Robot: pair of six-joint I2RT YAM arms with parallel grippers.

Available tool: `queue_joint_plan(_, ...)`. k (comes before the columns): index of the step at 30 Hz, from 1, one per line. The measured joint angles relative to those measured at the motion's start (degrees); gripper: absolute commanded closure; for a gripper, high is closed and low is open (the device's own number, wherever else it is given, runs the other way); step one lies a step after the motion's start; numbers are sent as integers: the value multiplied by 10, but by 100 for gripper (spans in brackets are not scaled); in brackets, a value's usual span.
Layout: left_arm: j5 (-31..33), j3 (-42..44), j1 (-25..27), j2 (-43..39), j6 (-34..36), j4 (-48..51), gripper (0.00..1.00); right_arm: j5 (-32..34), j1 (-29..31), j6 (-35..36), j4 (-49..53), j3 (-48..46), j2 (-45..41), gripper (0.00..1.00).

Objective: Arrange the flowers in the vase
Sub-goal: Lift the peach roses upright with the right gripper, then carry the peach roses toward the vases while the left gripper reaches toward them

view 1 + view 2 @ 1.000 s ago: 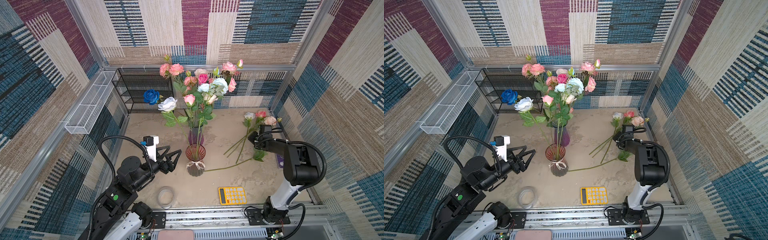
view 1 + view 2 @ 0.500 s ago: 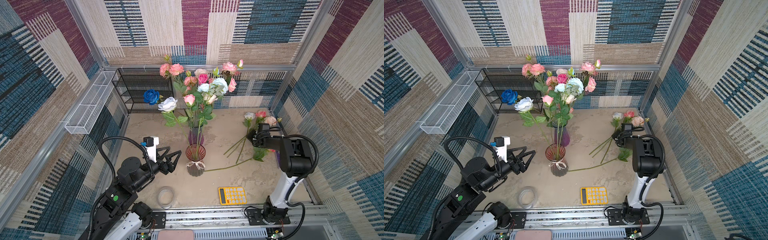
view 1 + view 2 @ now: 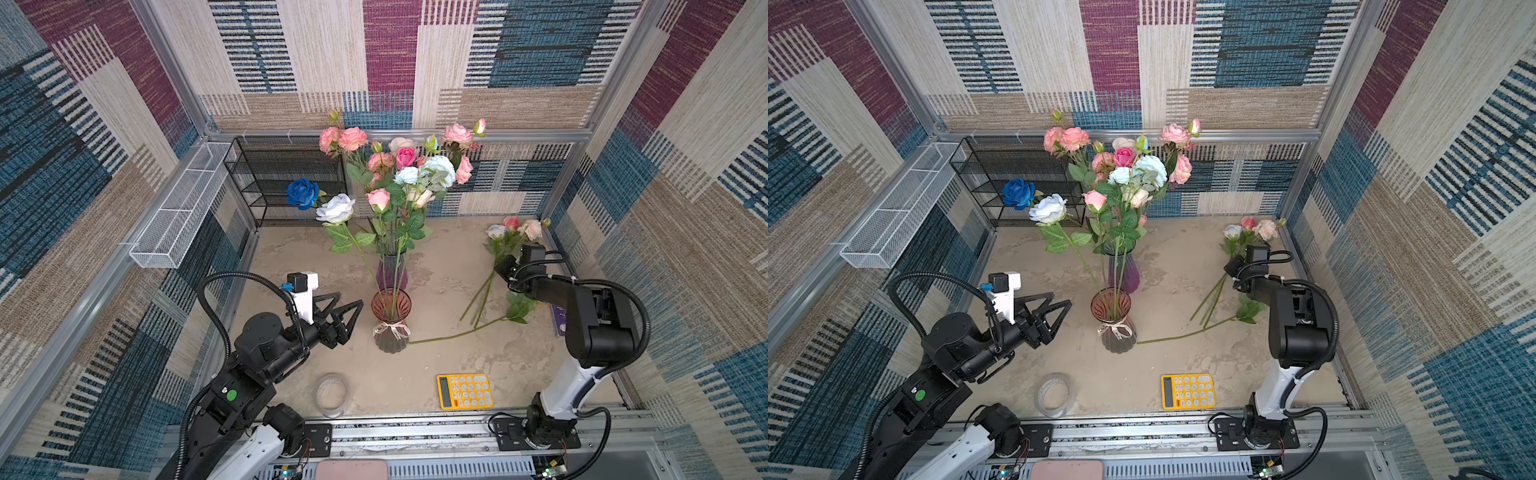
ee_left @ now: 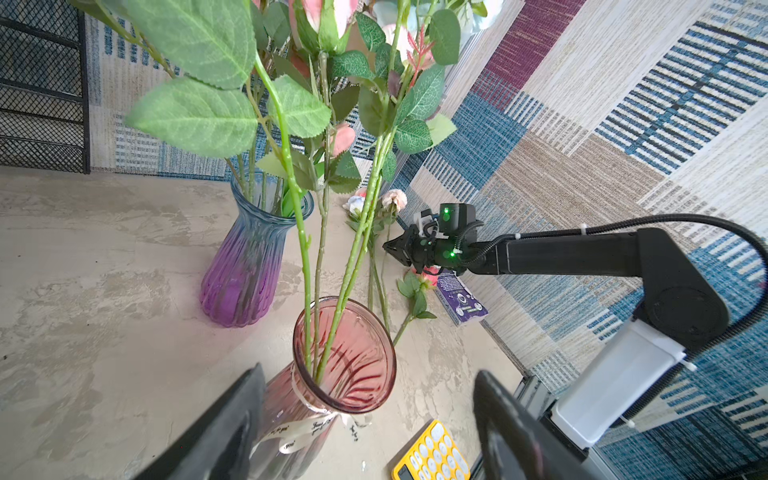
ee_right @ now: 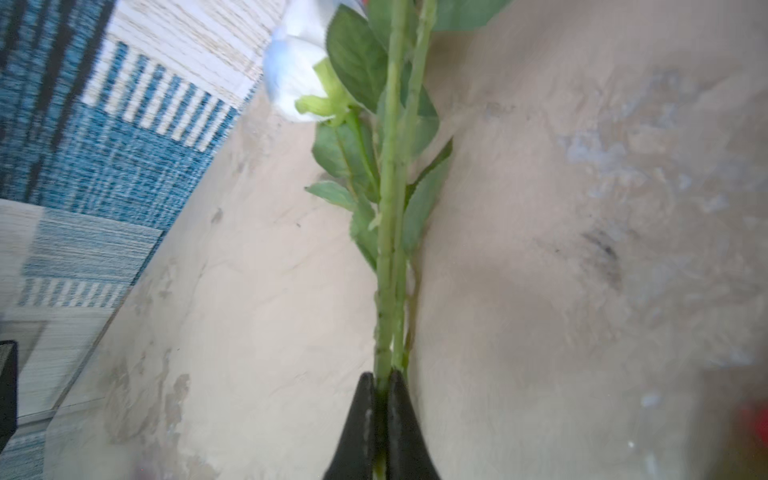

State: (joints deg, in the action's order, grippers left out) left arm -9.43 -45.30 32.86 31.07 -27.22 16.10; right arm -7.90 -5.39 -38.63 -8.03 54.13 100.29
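Note:
A pink glass vase (image 3: 390, 328) (image 3: 1117, 328) (image 4: 345, 357) with a ribbon holds a few long-stemmed flowers (image 3: 334, 210). Behind it a purple vase (image 3: 392, 272) (image 4: 245, 270) holds a large bunch (image 3: 409, 166). Loose flowers (image 3: 515, 228) (image 3: 1250, 229) lie on the table at the right, stems towards the middle. My right gripper (image 3: 500, 266) (image 3: 1229, 266) (image 4: 386, 246) (image 5: 378, 378) is shut on a green stem (image 5: 388, 249) beside a pale rose (image 5: 295, 83); a second stem runs close alongside. My left gripper (image 3: 351, 301) (image 3: 1061, 299) (image 4: 368, 372) hovers open, just left of the pink vase.
A yellow calculator (image 3: 464, 390) and a clear tape roll (image 3: 331, 394) lie near the front edge. A black wire rack (image 3: 286, 178) stands at the back left, with a white wire basket (image 3: 178, 212) on the left wall. A purple card (image 4: 461, 299) lies under the right arm.
My right gripper has closed onto the stem among the loose flowers, and its elbow is still near the right wall. The left arm has not moved.

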Motion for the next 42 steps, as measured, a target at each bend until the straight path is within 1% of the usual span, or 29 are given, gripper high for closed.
queue_joint_plan(5,-2,-9,0,5,0,0,20,-5,0,2,-4,-45,-95,100)
queue_joint_plan(9,-15,-26,0,10,0,4,20,-6,7,2,-3,-94,-208,100)
queue_joint_plan(13,-32,-45,0,18,3,7,20,-10,38,9,9,-129,-342,100)
queue_joint_plan(16,-47,-63,0,26,7,13,20,-20,66,12,25,-139,-427,100)
queue_joint_plan(21,-86,-97,0,38,14,17,20,-45,108,16,45,-142,-553,100)
queue_joint_plan(24,-110,-116,0,46,19,17,21,-60,127,21,48,-130,-604,100)
queue_joint_plan(28,-142,-140,0,62,20,17,22,-91,150,26,40,-103,-626,100)
queue_joint_plan(31,-171,-163,0,80,23,13,23,-123,174,33,40,-71,-623,100)
queue_joint_plan(35,-225,-195,0,112,24,-3,24,-170,214,53,35,-28,-608,100)
queue_joint_plan(39,-270,-219,0,144,23,-27,24,-207,274,73,20,3,-581,100)
queue_joint_plan(42,-292,-240,0,170,21,-46,24,-216,340,93,19,20,-555,100)
